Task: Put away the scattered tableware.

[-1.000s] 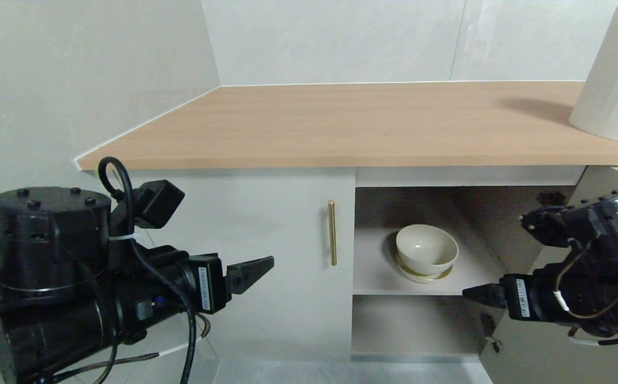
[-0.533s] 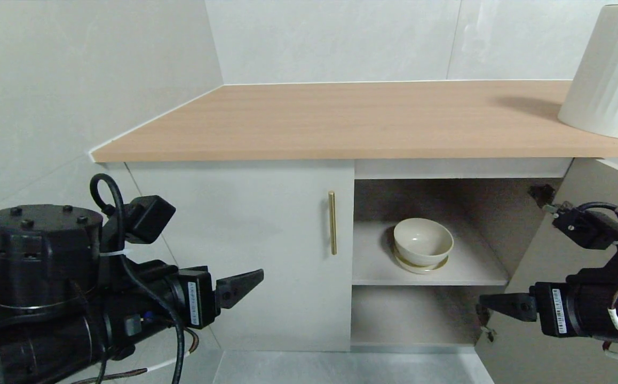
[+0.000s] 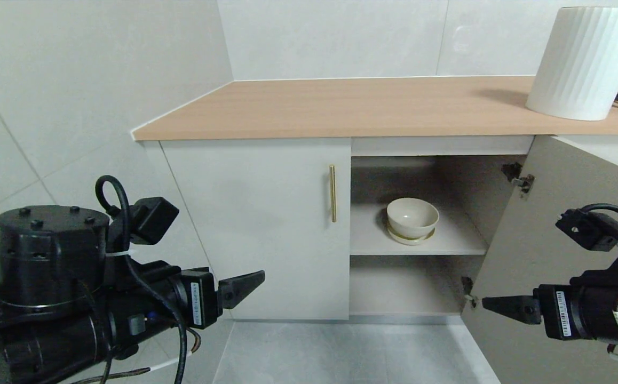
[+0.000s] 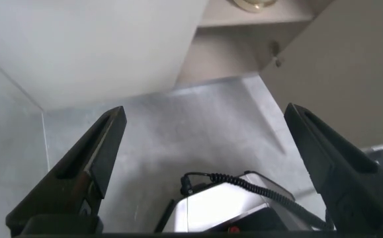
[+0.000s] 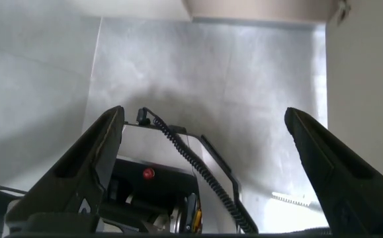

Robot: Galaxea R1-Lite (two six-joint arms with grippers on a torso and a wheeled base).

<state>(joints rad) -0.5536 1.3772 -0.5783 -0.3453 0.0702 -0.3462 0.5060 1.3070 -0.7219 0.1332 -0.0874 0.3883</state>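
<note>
While the cream ceramic bowl [image 3: 412,216] sits on a pale saucer [image 3: 410,238] on the upper shelf [image 3: 450,242] of the grey cabinet [image 3: 266,224], the left gripper [image 3: 245,284] and right gripper [image 3: 497,307] hold their fingers wide and empty. Risk: the right gripper, beside the open door [image 3: 528,234], may strike it.

The cabinet [image 3: 266,213] is viewed from the head, forward and down, at a remove. Each wrist view is aimed down between its own jaws at the floor [image 4: 198,125] (cabinet foot beyond the tips), which is shared by all three.
</note>
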